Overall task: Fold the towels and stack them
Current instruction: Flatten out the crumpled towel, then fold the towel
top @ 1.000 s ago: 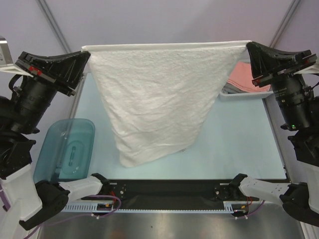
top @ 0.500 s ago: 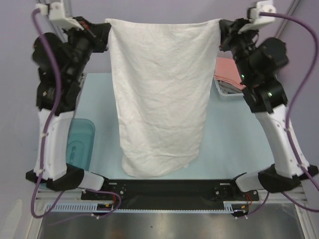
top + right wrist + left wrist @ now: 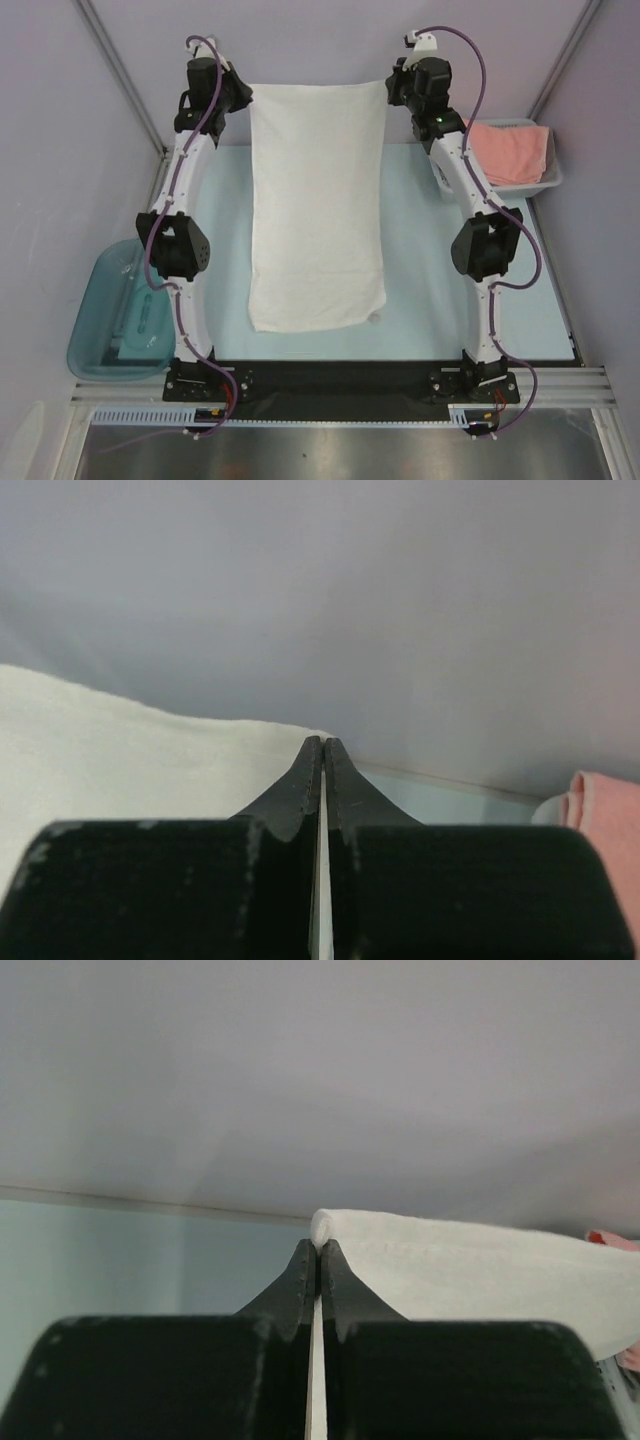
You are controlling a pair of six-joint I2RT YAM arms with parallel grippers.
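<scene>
At the near left, a teal tub (image 3: 110, 320) sits beside the table (image 3: 430, 300). The white towel (image 3: 318, 220) begins just beyond the arm bases. Its near hem rests on the table with one corner slightly curled, and it stretches straight away as a long strip. At the far end, the left fingers (image 3: 303, 1280) are clenched on one corner and the right fingers (image 3: 310, 780) on the other, holding that edge level. At the far right, a salmon-pink towel (image 3: 510, 150) lies heaped in a white basket (image 3: 548, 180).
</scene>
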